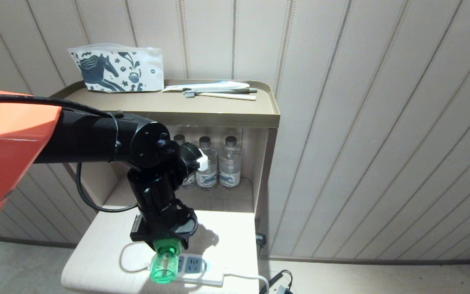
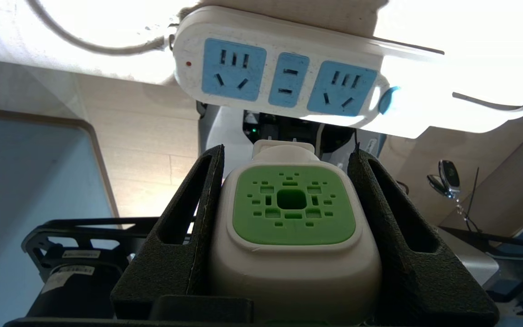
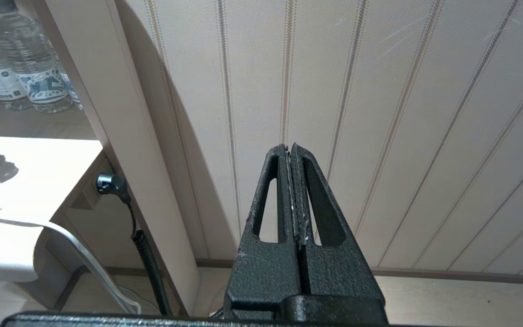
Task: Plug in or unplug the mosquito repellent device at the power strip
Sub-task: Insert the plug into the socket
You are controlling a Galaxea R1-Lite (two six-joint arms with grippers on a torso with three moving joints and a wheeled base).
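1. The small mosquito repellent device (image 1: 162, 265), with a white plastic head, a green vented top and a translucent green liquid bottle, hangs over the near edge of the pale wooden side table (image 1: 104, 241). Its bottle points toward the robot.
2. The left gripper (image 1: 165, 241), black with textured fingers (image 2: 189, 236), is clamped on the white head of that device from both sides. In the left wrist view the head sits snug between the two fingers, green face up toward the camera.
3. The long flat white power strip (image 1: 196, 267), with three light-blue socket faces and a small blue button, lies on the table just beyond the device. In the left wrist view all three faces (image 2: 288, 79) are bare and there is a gap between the device's plug end and the strip.
4. The black left arm (image 1: 96, 139) reaches in level from the left, then bends at the wrist and points steeply down to the table edge.
5. The right gripper (image 3: 292, 181) hangs off to the side of the table facing the striped wall panelling (image 3: 379, 113), its two black fingers pressed together with nothing between them.
6. Farther back, clear plastic water bottles (image 1: 231, 163) stand in the shelf recess.
7. On the brown top tray (image 1: 227, 110) lie a white pouch printed with a dark horse (image 1: 116, 71) and toothbrushes (image 1: 218, 94).
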